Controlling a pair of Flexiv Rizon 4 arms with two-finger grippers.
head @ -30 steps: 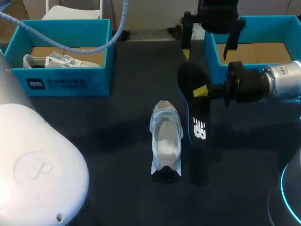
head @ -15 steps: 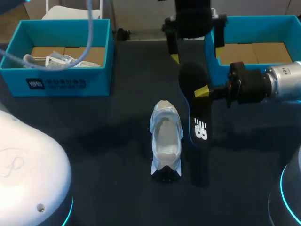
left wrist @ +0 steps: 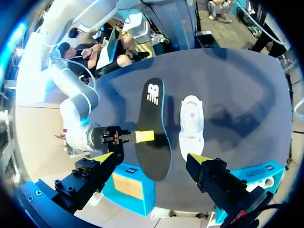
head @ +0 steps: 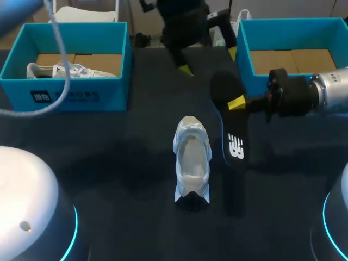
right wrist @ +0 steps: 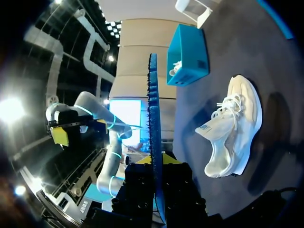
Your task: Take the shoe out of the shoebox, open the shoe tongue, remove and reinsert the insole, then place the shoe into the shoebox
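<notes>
The white shoe (head: 191, 162) stands upright mid-table, toe toward the far side, its mouth wide. To its right the black insole (head: 230, 129) hangs above the table, my right gripper (head: 237, 102) shut on its edge. My left gripper (head: 209, 61) hovers open, high over the table's far middle, holding nothing. Looking down from the left wrist, its spread fingers (left wrist: 102, 156) frame the insole (left wrist: 153, 124) and the shoe (left wrist: 191, 124) far below. From the right wrist the insole (right wrist: 153, 133) stands edge-on between the right gripper's (right wrist: 155, 160) fingers, the shoe (right wrist: 233, 129) lying beyond.
A teal shoebox (head: 70, 97) at the far left holds another white shoe (head: 68, 70). A second teal shoebox (head: 246, 54) sits at the far right with only a cardboard floor showing. Dark tabletop surrounds the shoe.
My left arm has swung leftward across the table's far side, from above the right box to the middle. The right gripper and insole have edged slightly to the right.
</notes>
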